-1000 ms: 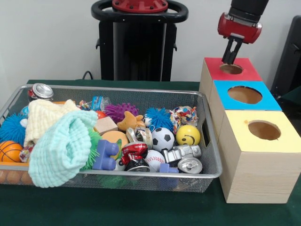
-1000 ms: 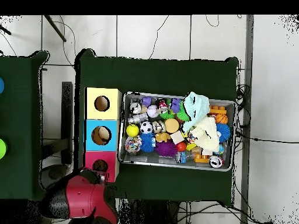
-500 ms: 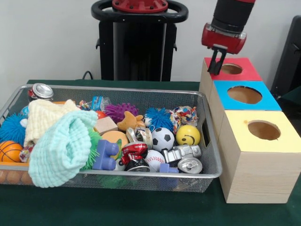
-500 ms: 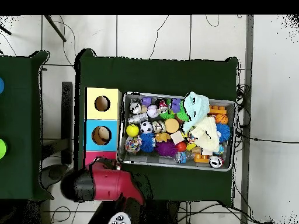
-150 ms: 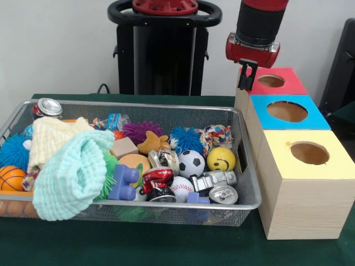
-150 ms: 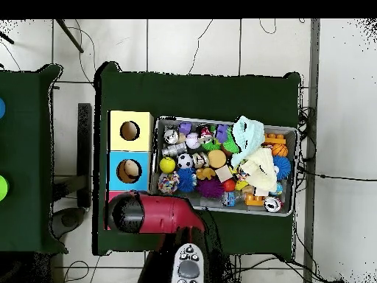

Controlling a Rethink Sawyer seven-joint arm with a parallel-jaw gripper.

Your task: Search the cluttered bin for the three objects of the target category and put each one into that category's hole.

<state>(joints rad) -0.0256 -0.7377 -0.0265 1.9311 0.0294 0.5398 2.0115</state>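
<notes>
A wire mesh bin (image 5: 244, 166) (crammed with balls, cans, blocks) holds a knitted mint cloth (image 5: 72, 172) draped over toys. The gripper (image 5: 244, 77) hangs beside the red box (image 5: 285, 83), jaws closed on nothing, above the green counter (image 5: 166, 244).

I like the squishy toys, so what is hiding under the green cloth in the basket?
Poking out from under the green cloth are a green spiky ball and a blue block. A cream cloth lies beside it. Whatever is farther beneath stays covered.
</notes>
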